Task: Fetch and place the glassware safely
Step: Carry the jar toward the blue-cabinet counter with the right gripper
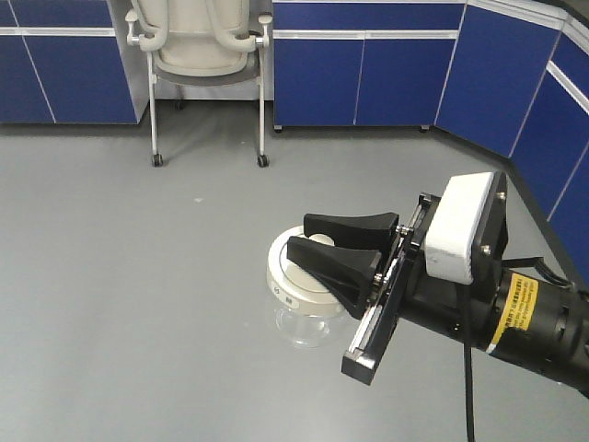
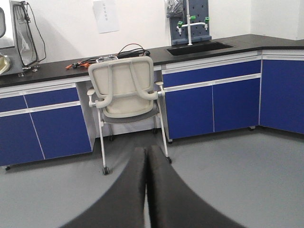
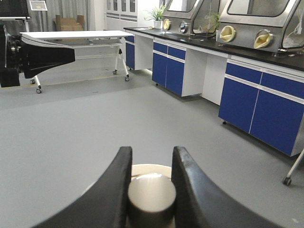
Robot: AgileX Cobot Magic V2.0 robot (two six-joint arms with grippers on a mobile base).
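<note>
The glassware is a squat clear glass jar with a cream-white round lid, seen against the grey floor in the front view. My right gripper reaches in from the right and is shut on the lid's central knob, one black finger on each side. In the right wrist view the lid's rim shows just beyond the knob, and the glass body is hidden. My left gripper is shut with its fingers pressed together and nothing between them. It also shows side-on as the black left gripper at the upper left.
A white wheeled chair stands against blue cabinets that run along the back and right walls. A black counter with a sink tops them. A white folding table and glove boxes stand farther off.
</note>
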